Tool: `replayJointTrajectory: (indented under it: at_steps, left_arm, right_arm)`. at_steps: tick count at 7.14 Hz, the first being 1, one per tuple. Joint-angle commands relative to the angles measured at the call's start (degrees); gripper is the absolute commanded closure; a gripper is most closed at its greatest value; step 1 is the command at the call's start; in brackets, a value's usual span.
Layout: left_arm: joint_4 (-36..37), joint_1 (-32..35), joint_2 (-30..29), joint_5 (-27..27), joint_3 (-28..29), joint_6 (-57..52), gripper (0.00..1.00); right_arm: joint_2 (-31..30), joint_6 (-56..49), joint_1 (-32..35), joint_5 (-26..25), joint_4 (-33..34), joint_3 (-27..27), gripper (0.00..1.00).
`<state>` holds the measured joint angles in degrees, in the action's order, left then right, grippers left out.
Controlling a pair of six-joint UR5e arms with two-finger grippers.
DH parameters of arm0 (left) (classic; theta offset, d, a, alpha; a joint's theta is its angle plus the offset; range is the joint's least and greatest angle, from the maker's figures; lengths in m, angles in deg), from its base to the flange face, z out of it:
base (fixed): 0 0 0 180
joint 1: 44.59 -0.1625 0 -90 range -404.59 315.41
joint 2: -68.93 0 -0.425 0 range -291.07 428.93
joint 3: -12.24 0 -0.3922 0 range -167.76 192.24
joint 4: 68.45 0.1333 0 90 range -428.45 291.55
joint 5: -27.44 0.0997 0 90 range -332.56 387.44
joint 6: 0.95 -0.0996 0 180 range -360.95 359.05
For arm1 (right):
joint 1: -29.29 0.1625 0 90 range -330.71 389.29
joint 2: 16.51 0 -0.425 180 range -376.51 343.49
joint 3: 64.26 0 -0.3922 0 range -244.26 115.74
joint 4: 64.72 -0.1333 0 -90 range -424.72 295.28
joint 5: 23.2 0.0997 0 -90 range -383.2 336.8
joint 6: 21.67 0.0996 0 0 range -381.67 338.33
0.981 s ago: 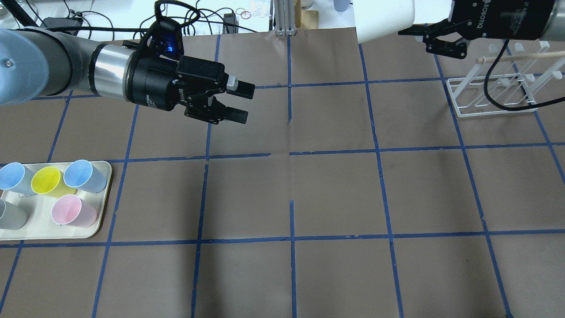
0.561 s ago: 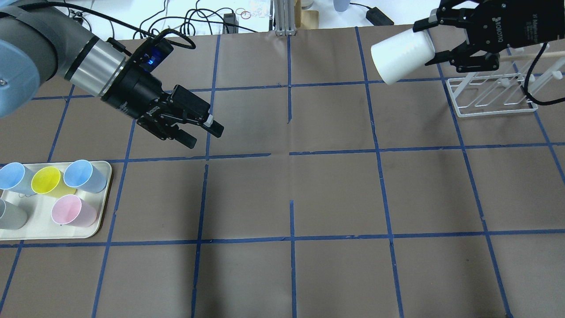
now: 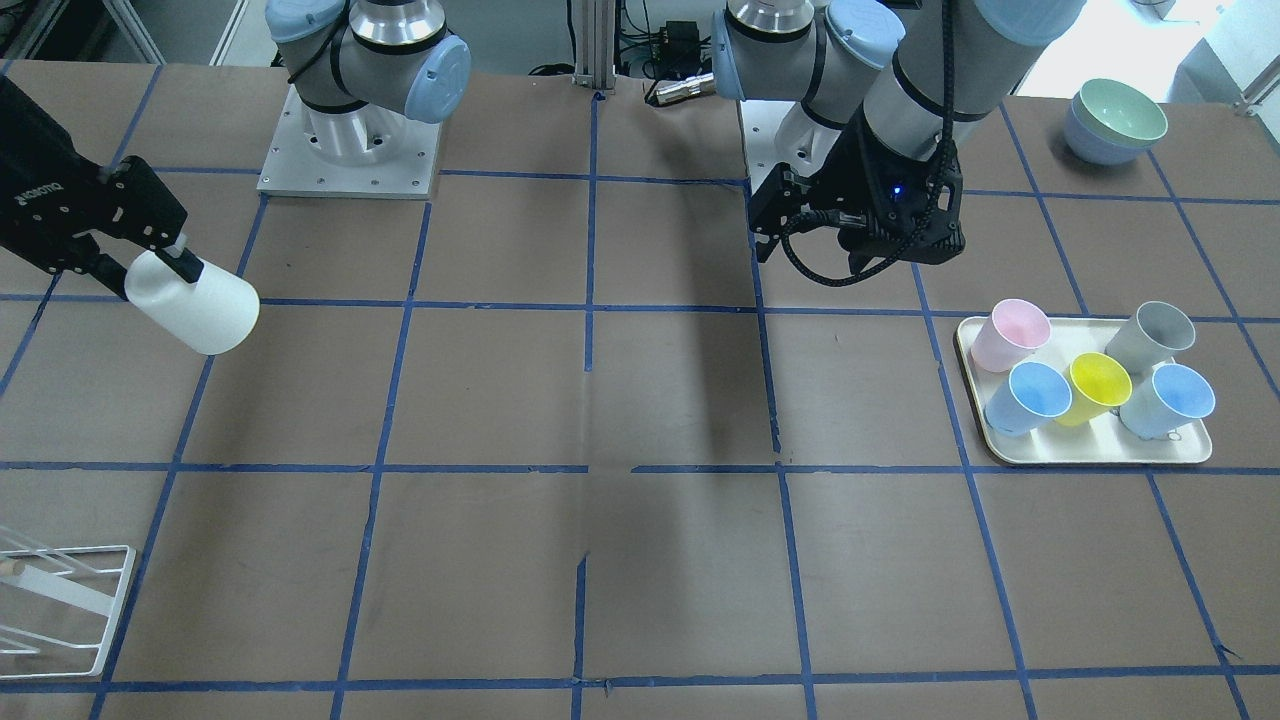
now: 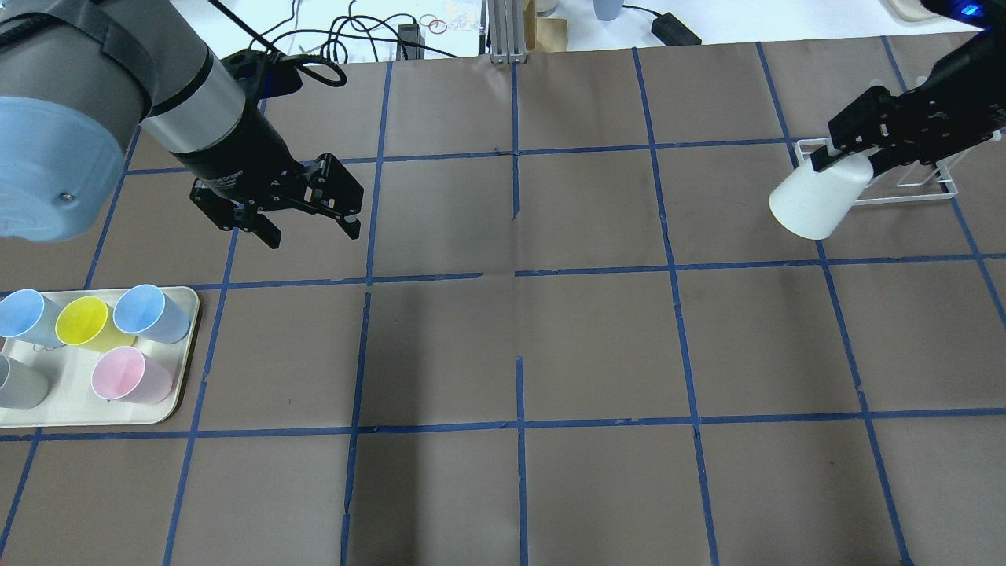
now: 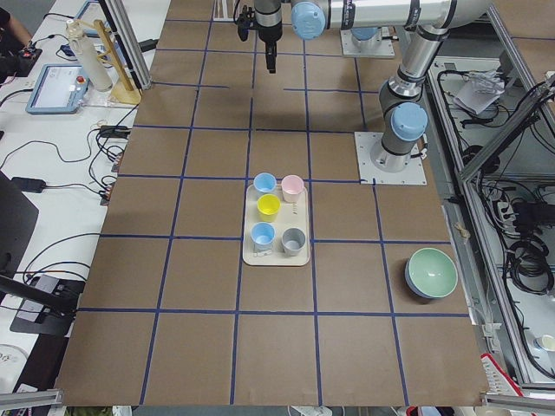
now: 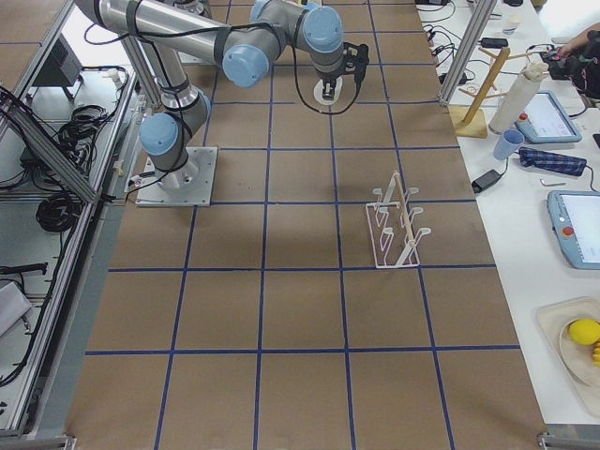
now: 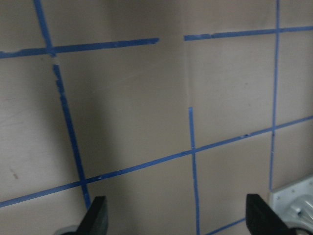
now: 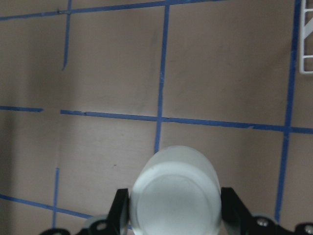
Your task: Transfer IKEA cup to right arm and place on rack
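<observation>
The IKEA cup [image 4: 813, 206], nearly white, is held in the air by my right gripper [image 4: 847, 159], which is shut on its base end. The cup is tilted, its mouth pointing toward the table's middle. It also shows in the front view [image 3: 197, 303] and in the right wrist view [image 8: 176, 193], between the two fingers. The white wire rack [image 4: 904, 196] stands just behind the gripper at the far right; its corner shows in the right wrist view [image 8: 307, 49]. My left gripper [image 4: 313, 229] is open and empty, pointing down over bare table [image 7: 177, 218].
A cream tray [image 4: 179, 391] at the left edge holds several cups, among them a yellow one [image 4: 82, 321] and a pink one [image 4: 130, 376]. Stacked bowls [image 3: 1115, 122] sit beside the left arm's base. Blue tape lines grid the brown table.
My right gripper has carried the cup down and right, close in front of the rack. My left gripper has drawn back to the left and turned to point downward, still open.
</observation>
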<state>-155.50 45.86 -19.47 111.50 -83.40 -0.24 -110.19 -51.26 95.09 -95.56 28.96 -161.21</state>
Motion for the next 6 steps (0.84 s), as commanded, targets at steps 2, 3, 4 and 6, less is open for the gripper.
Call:
replayJointTrajectory:
  at_steps: [2,3,4,6]
  left_arm:
    - [4.96,0.27,0.59,5.06,0.19,2.10,0.00]
    - [5.14,0.35,0.85,4.89,0.37,2.10,0.00]
    - [5.31,0.18,1.03,5.15,0.19,2.02,0.00]
    - [5.31,0.00,1.03,6.11,0.45,1.84,0.00]
  right_arm:
    - [4.80,-11.75,-0.33,-9.36,14.61,0.18,1.00]
    - [6.31,-12.68,-1.11,-9.38,16.94,0.27,1.00]
    - [6.50,-12.86,-2.86,-8.69,17.14,0.45,1.00]
    - [8.42,-12.69,-4.19,-8.59,21.69,0.80,1.00]
